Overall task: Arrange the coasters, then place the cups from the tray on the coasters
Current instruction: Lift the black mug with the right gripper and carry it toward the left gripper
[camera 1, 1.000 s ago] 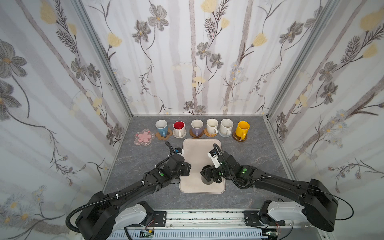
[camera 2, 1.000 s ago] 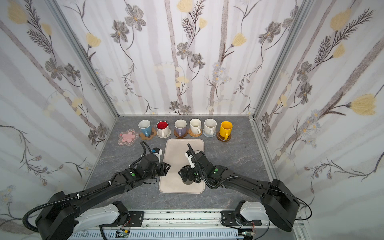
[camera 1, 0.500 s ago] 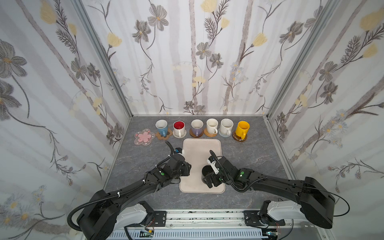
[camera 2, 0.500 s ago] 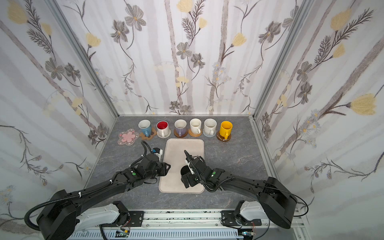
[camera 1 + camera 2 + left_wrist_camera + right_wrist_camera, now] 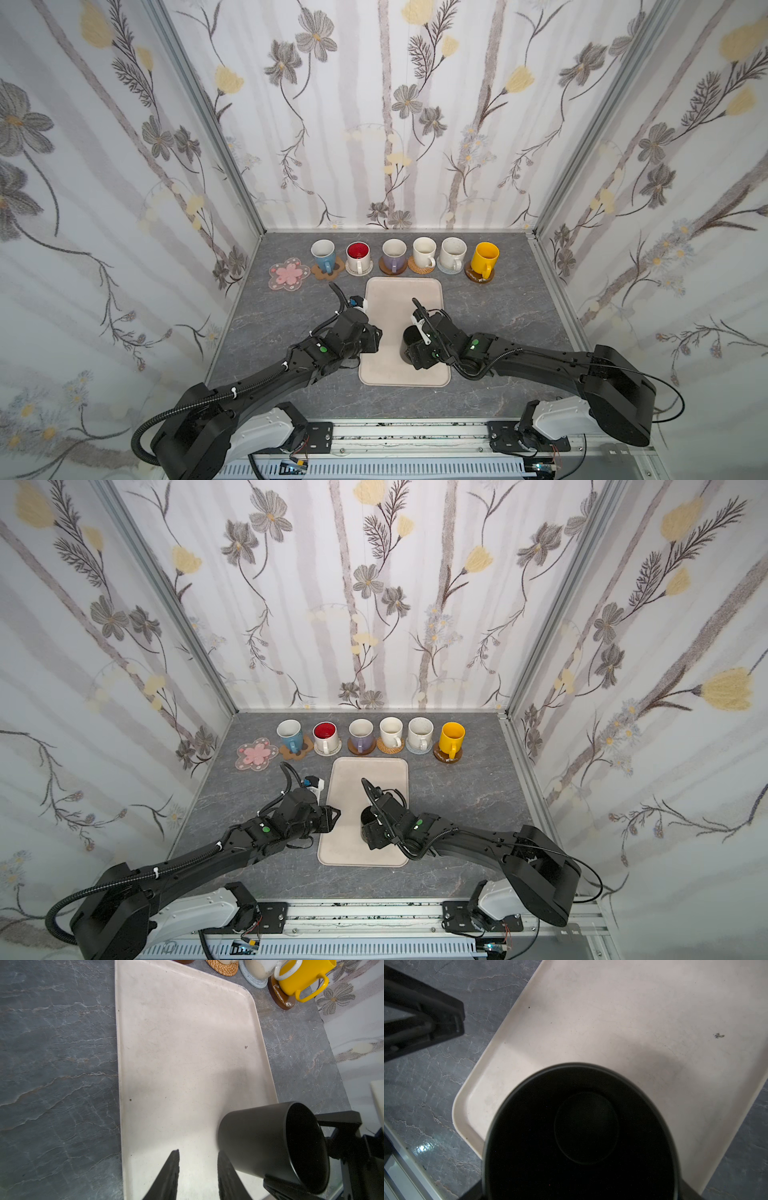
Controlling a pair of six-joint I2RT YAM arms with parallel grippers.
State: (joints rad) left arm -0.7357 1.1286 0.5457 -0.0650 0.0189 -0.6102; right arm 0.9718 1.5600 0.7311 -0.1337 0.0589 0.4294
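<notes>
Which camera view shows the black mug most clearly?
The left wrist view: the black mug appears almost whole, outer wall and open mouth together. The right wrist view looks straight into it, showing only its dark inside. In both top views it is small, partly hidden by the right arm.

A tray (image 5: 399,299) lies mid-table; one mug (image 5: 259,1142) is just over its near right part, held by the right gripper (image 5: 411,351); the left gripper (image 5: 198,1155) hangs over the tray's left edge; behind the tray six mugs stand in a row, each on a coaster, from the leftmost mug (image 5: 323,254) on a paw coaster (image 5: 318,273) to the rightmost mug (image 5: 486,257) on a disc coaster (image 5: 478,277); a flower coaster (image 5: 289,273) lies left of the row.
</notes>
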